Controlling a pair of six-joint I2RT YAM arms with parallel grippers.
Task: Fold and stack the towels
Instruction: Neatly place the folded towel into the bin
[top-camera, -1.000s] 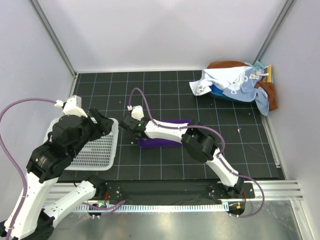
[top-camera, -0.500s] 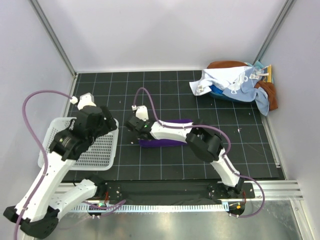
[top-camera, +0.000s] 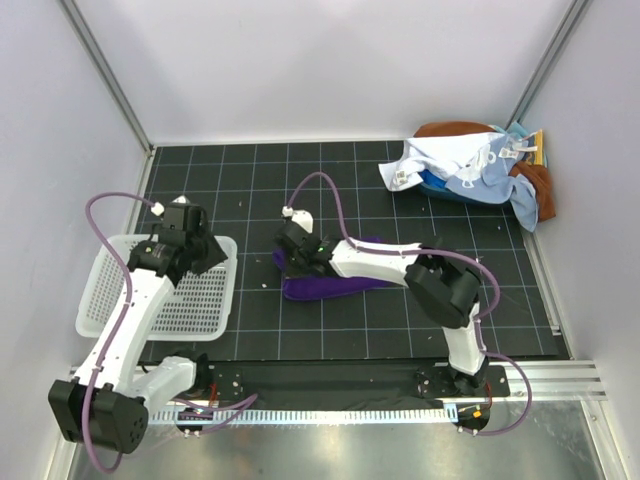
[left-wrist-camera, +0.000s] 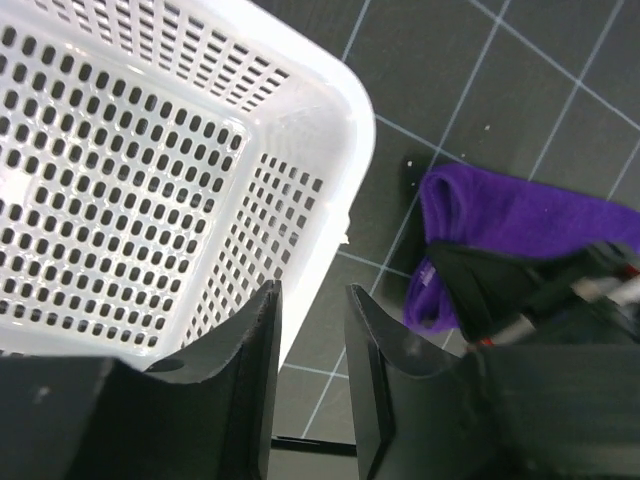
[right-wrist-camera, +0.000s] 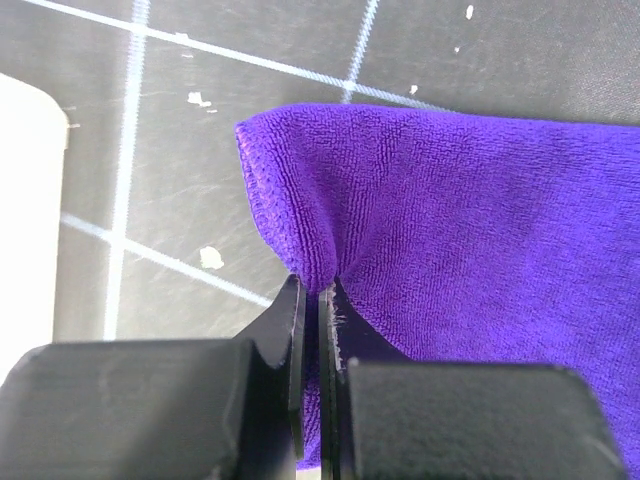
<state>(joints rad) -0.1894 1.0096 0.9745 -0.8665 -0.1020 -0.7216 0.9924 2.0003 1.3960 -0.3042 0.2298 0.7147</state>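
Right wrist: plush purple towel (right-wrist-camera: 480, 230), puckered fold at the right hand (right-wrist-camera: 318, 292)

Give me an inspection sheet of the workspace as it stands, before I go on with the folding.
Surface: black gridded mat, lying flat.
Job's things: purple towel mid-mat, middle of its left edge pinched up; towel heap of white, light blue and rust-brown cloth in the far right corner.
Clutter: white slotted basket at the left, nothing seen in it; white specks on the mat.
End effectors: right end effector shut on the purple towel's left edge; left end effector open, nothing held, over the basket's corner.
Cables: purple cables loop off both wrists; no snag seen.
Surroundings: plain white walls, metal frame posts.
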